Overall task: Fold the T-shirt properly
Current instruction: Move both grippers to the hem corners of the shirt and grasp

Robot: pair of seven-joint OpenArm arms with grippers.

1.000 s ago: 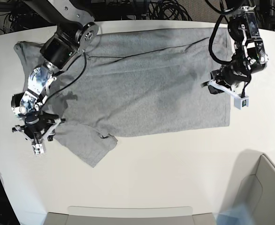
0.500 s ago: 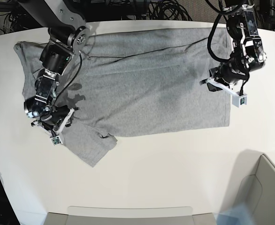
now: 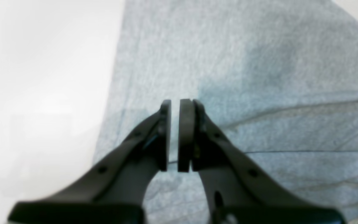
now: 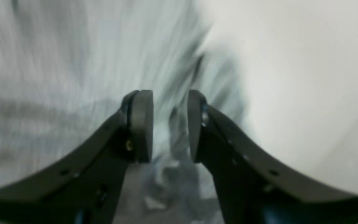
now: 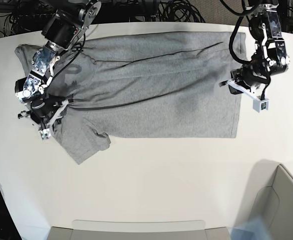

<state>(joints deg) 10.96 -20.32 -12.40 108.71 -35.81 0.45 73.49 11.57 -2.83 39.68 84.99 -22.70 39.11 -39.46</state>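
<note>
The T-shirt lies spread out on the white table, plain grey side up. Its bottom hem is on the side of the left gripper, and its neck and sleeves are by the right gripper. One sleeve sticks out toward the front of the table.

The left gripper hangs over the hem edge. Its fingers are almost together, with only a thin gap. I see no cloth between them. The right gripper is near the sleeve and shoulder. Its fingers have a small gap, and the wrist picture is too blurry to tell if any cloth is inside.

Here is what I think could go wrong. The left fingers may slide over the hem and pinch nothing, because they are so close together and the cloth lies flat. They may need to spread first. The right fingers may grab only one layer, or a bunch of sleeve, since the cloth is wrinkled there. If one side lifts and the other does not, the shirt will pull crooked and the fold will be messy. A long crease already runs across the back, and it could get folded in.
</note>
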